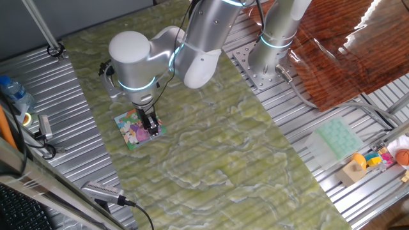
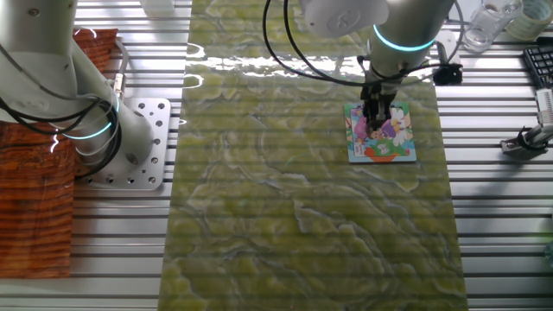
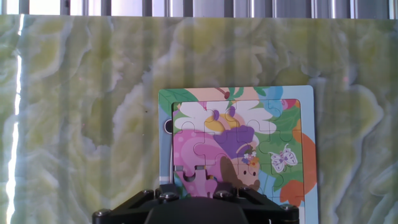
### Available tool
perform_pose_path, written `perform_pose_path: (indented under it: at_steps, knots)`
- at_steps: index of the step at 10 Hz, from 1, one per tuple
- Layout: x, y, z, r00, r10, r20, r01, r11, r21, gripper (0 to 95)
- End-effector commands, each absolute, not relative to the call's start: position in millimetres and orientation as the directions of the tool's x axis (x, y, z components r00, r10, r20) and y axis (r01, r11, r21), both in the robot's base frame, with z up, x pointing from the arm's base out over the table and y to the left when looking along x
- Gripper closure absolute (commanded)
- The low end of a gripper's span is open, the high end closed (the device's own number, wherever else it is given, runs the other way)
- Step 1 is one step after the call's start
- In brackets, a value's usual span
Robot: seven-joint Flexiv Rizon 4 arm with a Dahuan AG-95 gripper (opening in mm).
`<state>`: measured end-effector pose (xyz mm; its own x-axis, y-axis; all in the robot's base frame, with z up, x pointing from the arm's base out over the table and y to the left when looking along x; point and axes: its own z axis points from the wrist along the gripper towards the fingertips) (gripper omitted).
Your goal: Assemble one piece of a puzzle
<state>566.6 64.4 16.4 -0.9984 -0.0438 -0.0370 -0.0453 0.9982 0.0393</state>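
Going left to right in the one fixed view: a blue-capped bottle (image 1: 11,89) sits way off on the left rail, then the puzzle (image 1: 135,130) lies flat on the green marbled mat (image 1: 230,160) covering the desk, and the fingers (image 1: 152,130) are planted straight down onto its right half. Far right there's a pale green tray (image 1: 337,137) and some toy blocks (image 1: 358,167), well apart from the action.

The hand view is the useful one. The piece (image 3: 200,182) sits just above the black finger housing, right at the puzzle's lower left, with its pink-and-white knobs sticking up toward the finished picture. So it's directly under the fingers, basically at its slot already, not off to one side. It's too small and too hidden to call a long axis. I'd guess the coming move is just a straight push down to seat it, and any sideways drift would hang a tab on its neighbour.

Whether the fingers are spread or pinching the piece, I honestly can't tell, the tips are hidden in every view.

There's only the one working arm here, its own grey base (image 1: 271,57) stands on the right.

No brand or readable writing anywhere, only the cartoon print
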Motion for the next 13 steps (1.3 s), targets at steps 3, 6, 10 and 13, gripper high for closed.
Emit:
perform_pose_path:
  at_steps: [3, 6, 10, 13]
  knots:
    - [567.4, 64.2, 16.7, -0.998, -0.045, -0.043, -0.046, 0.998, 0.036, 38.0]
    - [567.3, 64.6, 18.9, -0.998, -0.04, -0.042, -0.042, 0.998, 0.043, 38.0]
    - [567.9, 65.0, 18.9, -0.998, -0.043, -0.047, -0.045, 0.998, 0.043, 38.0]
    - [570.3, 66.0, 19.1, -0.998, -0.048, -0.05, -0.05, 0.998, 0.042, 38.0]
